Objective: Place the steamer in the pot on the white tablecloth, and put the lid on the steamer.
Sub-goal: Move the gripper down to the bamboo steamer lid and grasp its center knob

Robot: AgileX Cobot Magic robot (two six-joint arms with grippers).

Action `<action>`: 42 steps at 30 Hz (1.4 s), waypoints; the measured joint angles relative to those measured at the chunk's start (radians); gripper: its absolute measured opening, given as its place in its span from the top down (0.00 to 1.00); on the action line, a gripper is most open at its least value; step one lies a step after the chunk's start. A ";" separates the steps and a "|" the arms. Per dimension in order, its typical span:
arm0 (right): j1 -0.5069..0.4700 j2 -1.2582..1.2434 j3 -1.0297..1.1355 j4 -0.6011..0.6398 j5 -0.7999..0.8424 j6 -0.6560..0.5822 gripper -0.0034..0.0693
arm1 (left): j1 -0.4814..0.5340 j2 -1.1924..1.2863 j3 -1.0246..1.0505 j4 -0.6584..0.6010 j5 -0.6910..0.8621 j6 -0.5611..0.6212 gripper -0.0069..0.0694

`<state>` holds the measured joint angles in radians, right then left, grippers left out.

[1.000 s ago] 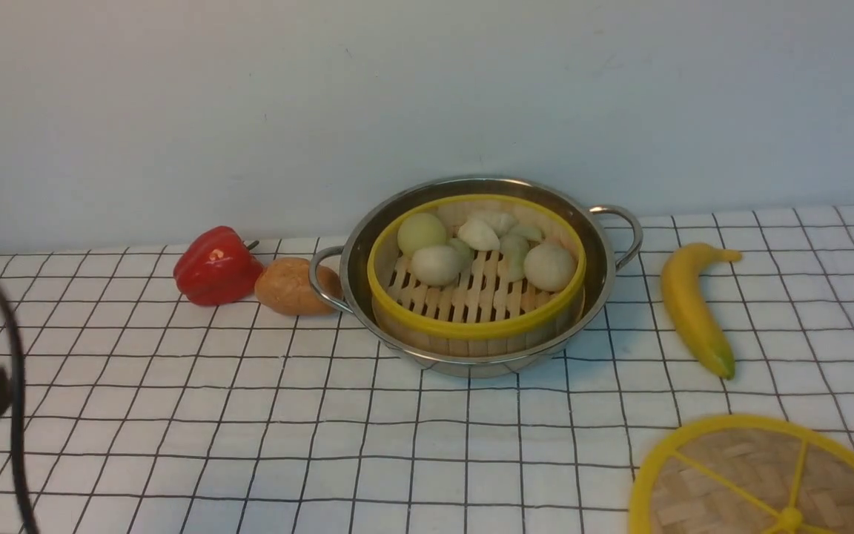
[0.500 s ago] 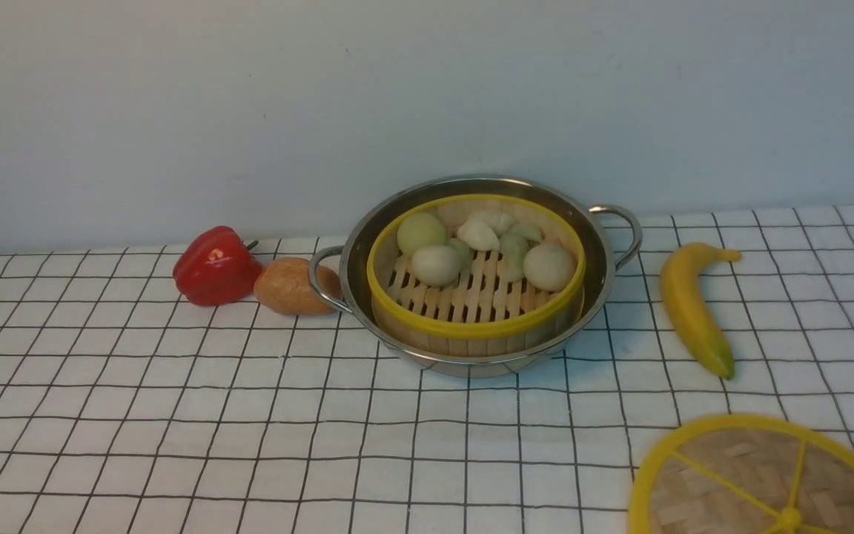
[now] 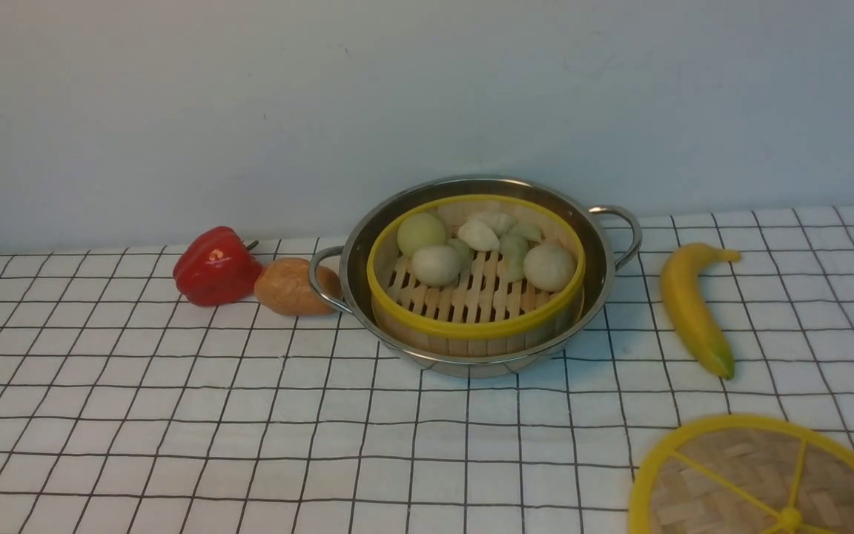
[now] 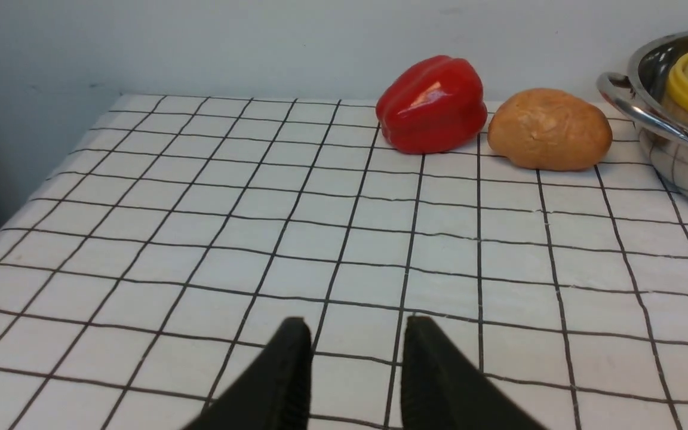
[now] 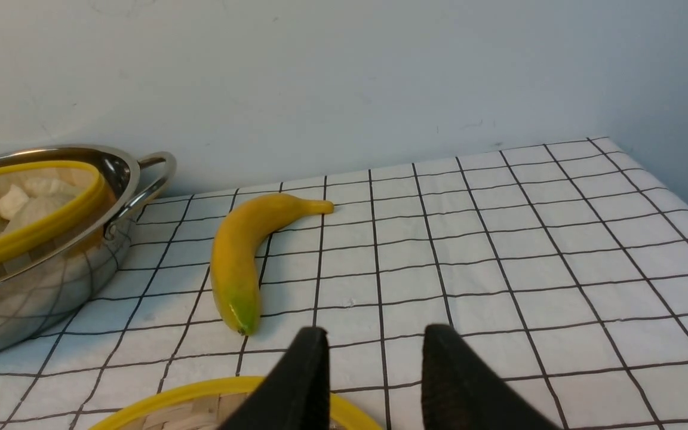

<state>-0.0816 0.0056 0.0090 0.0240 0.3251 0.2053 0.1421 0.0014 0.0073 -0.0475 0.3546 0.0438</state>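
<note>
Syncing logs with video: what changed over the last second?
The left arm pulled back out of the front view at its left edge; left claw open, empty. The steamer in the pot, lid on the tablecloth, pepper, brown roll and banana unmoved.

tablecloth [image 3: 175,415]: white, black grid
pepper [image 4: 432,104] ahead of my left pincer [image 4: 356,322]: red
banana [image 5: 239,257] ahead of my right pincer [image 5: 375,329]: yellow

one each: pot [image 3: 359,248], steamer [image 3: 471,327], lid [image 3: 723,482], pepper [image 3: 216,267], potato [image 3: 288,286], banana [image 3: 690,311].
</note>
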 joint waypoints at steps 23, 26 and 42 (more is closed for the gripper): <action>0.000 0.000 0.000 0.001 0.000 0.004 0.62 | 0.000 0.000 0.000 -0.013 -0.014 -0.001 0.59; 0.000 0.000 -0.007 0.059 -0.042 0.042 0.62 | 0.000 0.000 0.000 -0.013 -0.014 -0.001 0.59; 0.023 0.318 -0.700 0.369 0.520 -0.110 0.62 | 0.000 -0.001 0.000 -0.013 -0.014 -0.001 0.59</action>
<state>-0.0589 0.3235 -0.6914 0.3928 0.8454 0.0952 0.1421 0.0003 0.0073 -0.0606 0.3404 0.0429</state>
